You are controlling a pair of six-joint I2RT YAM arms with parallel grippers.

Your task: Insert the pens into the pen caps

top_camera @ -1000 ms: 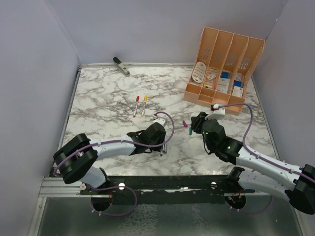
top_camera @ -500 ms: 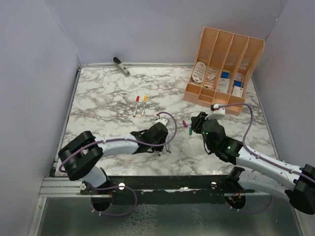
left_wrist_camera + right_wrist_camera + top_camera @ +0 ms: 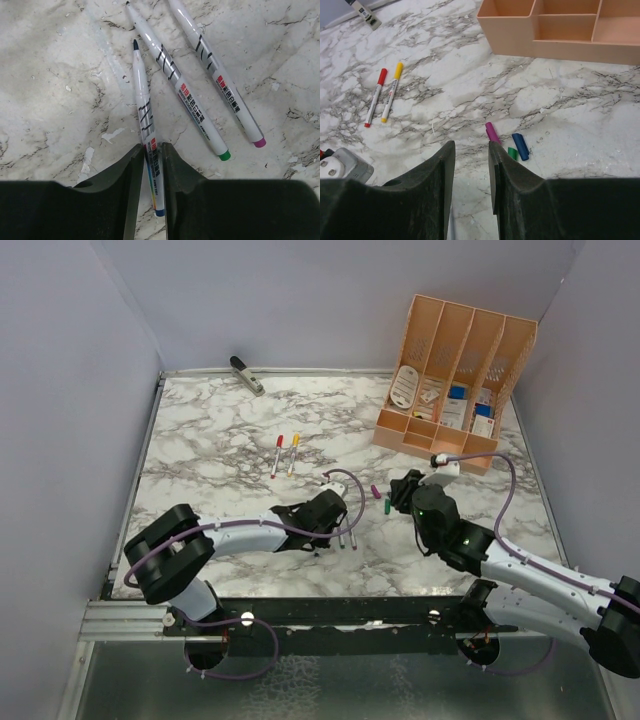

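Observation:
Three uncapped white pens lie together in the left wrist view: a blue-ended pen [image 3: 142, 105], a green-ended pen [image 3: 185, 95] and a magenta-ended pen [image 3: 220, 82]. My left gripper [image 3: 152, 148] is shut on the rear of the blue-ended pen, low at the table; it also shows from above [image 3: 333, 530]. A magenta cap [image 3: 491, 132], a green cap [image 3: 512, 153] and a blue cap [image 3: 521, 146] lie near my right gripper [image 3: 470, 146], which is open and empty. A red-capped pen [image 3: 375, 97] and a yellow-capped pen [image 3: 391, 92] lie side by side farther left.
An orange desk organizer [image 3: 455, 380] with small items stands at the back right; its front wall [image 3: 555, 47] is beyond the caps. A grey stapler-like tool [image 3: 246, 374] lies at the back left. Walls close in the marble table [image 3: 210, 430].
My left gripper has closed further, and two pens still show beside it in the top view. The right arm has barely moved.

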